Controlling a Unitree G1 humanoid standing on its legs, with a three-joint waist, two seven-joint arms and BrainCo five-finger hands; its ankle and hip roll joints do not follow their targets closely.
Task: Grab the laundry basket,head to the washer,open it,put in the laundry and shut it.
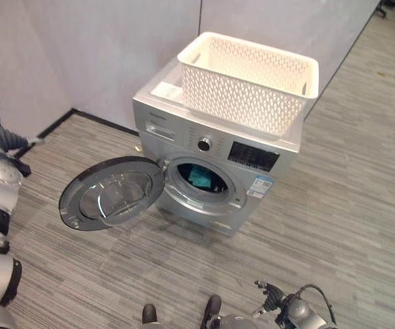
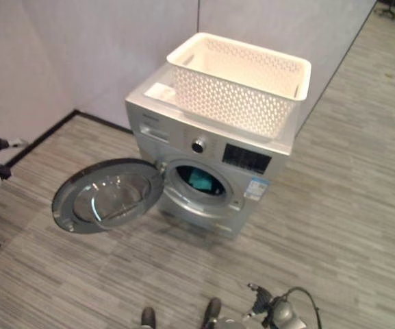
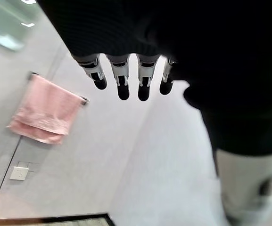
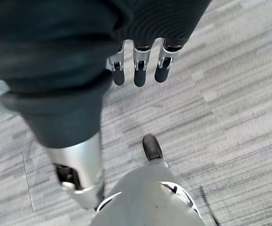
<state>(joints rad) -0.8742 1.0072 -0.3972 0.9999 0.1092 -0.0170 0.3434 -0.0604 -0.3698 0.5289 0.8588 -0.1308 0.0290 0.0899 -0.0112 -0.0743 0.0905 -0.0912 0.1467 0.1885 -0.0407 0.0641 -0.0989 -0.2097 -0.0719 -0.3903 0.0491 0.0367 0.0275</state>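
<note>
A white plastic laundry basket (image 1: 248, 81) with perforated lattice walls sits on top of the silver front-loading washer (image 1: 214, 161). The washer's round door (image 1: 111, 193), a dark ring around a domed glass pane, hangs wide open to the left, and something teal (image 1: 199, 177) lies inside the drum. The left hand (image 3: 126, 77) is raised near a pale wall, its fingers straight and empty, beside a pink towel (image 3: 46, 110) on a rail. The right hand (image 4: 138, 66) hangs over striped grey carpet (image 4: 230, 103), fingers relaxed, holding nothing.
</note>
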